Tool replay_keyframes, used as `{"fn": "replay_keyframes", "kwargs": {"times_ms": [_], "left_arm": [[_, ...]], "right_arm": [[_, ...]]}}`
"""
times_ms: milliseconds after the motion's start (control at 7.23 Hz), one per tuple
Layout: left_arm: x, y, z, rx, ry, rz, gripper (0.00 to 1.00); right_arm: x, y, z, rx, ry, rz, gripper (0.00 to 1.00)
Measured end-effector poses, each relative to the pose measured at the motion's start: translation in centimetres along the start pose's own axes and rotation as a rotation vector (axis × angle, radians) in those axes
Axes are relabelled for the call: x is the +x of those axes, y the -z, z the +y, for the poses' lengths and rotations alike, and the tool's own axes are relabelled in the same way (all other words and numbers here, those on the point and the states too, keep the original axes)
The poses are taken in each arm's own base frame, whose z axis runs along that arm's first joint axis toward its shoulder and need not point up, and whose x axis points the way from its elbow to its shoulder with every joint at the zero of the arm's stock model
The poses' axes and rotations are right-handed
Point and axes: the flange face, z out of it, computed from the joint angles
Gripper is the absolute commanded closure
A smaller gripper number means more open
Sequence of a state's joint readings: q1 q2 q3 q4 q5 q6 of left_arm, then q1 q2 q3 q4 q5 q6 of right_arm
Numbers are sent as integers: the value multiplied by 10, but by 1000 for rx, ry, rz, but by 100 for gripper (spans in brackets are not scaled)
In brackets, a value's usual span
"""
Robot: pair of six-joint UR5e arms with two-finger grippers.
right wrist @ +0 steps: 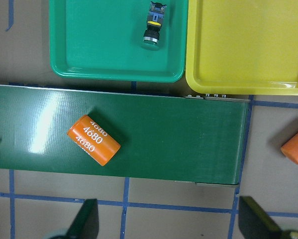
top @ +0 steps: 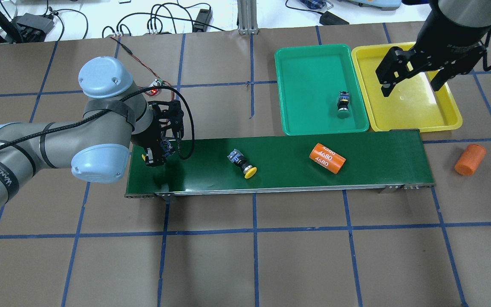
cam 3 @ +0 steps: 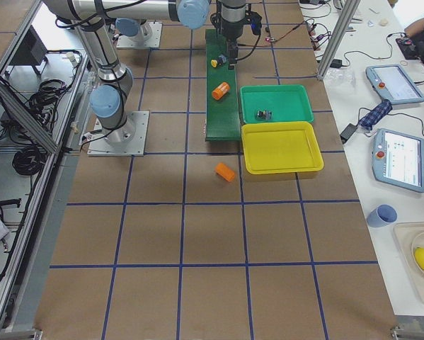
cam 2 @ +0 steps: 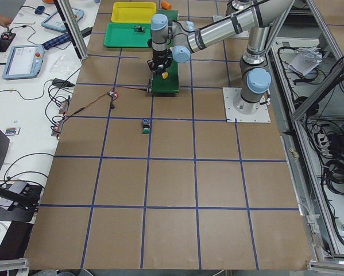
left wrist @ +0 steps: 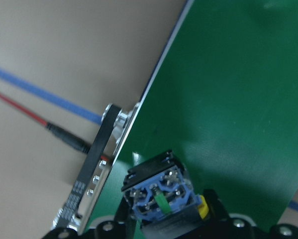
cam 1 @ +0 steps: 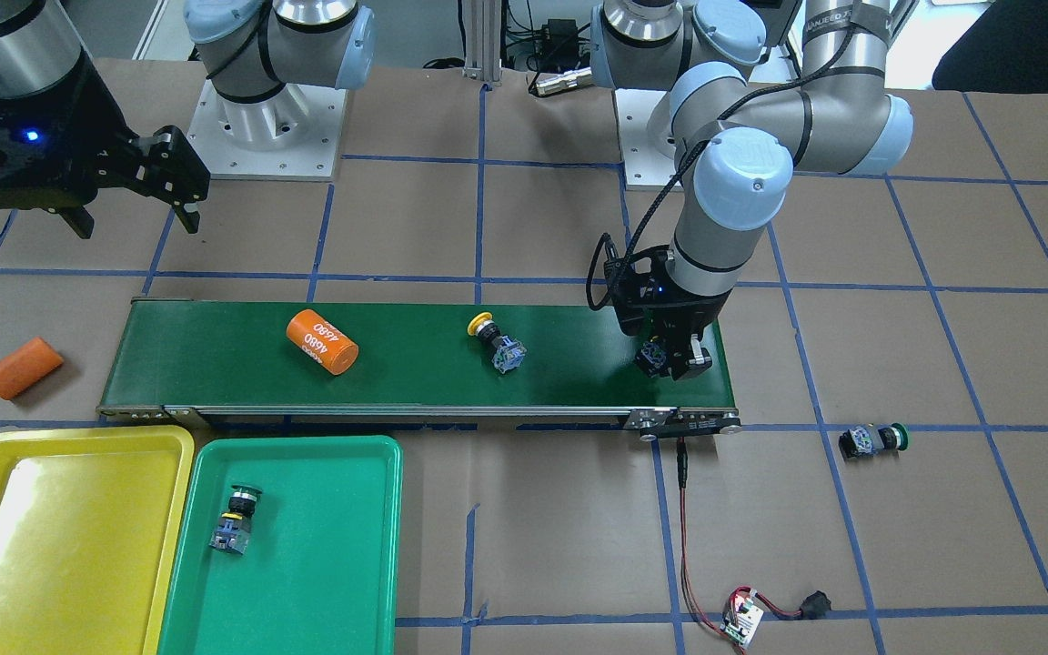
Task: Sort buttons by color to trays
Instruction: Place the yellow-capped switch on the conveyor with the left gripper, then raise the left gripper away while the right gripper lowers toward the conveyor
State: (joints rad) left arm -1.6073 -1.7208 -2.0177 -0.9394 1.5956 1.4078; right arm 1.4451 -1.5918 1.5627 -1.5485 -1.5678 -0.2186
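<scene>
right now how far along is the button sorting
Done: one green button lies in the green tray. In hand: the left pincer is shut on a yellow-capped button at the end of the belt. Left: a yellow button mid-belt and another green button on the table; the yellow tray holds nothing. The right pincer hangs open.

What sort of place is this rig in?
Probably a robotics lab test bench, not a factory line: a paper-covered table with a taped blue grid, a short conveyor belt, and teach pendants alongside.
</scene>
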Motion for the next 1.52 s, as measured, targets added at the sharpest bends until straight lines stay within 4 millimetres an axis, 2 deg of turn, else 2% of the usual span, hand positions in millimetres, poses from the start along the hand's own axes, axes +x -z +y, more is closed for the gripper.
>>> {"fn": "replay_keyframes", "kwargs": {"times_ms": [138, 276, 553, 691, 829, 968, 1106, 1244, 1521], "left_arm": [[10, -5, -4, -1, -50, 7, 40], [18, -6, -7, -4, -75, 6, 0], [22, -8, -10, -8, -83, -2, 0], [21, -5, -10, -7, -81, -11, 0], [16, 2, -8, -4, -64, -32, 0], [1, 17, 1, 1, -11, -68, 0], [-23, 32, 28, 6, 117, -95, 0], [-46, 38, 71, 6, 282, -98, 0], [-80, 20, 160, -4, 478, -65, 0]], "right_arm": [[4, 2, 1, -7, 16, 5, 0], [5, 4, 2, -23, 26, 9, 0], [3, -1, 2, -45, 32, 5, 0], [-1, -9, -1, -57, 34, -5, 0], [-5, -20, -4, -76, 39, -12, 0], [-7, -31, -4, -95, 41, -24, 0], [-11, -46, -2, -117, 39, -43, 0], [-13, -62, 2, -130, 39, -52, 0], [-25, -91, 15, -98, 29, -45, 0]]}}
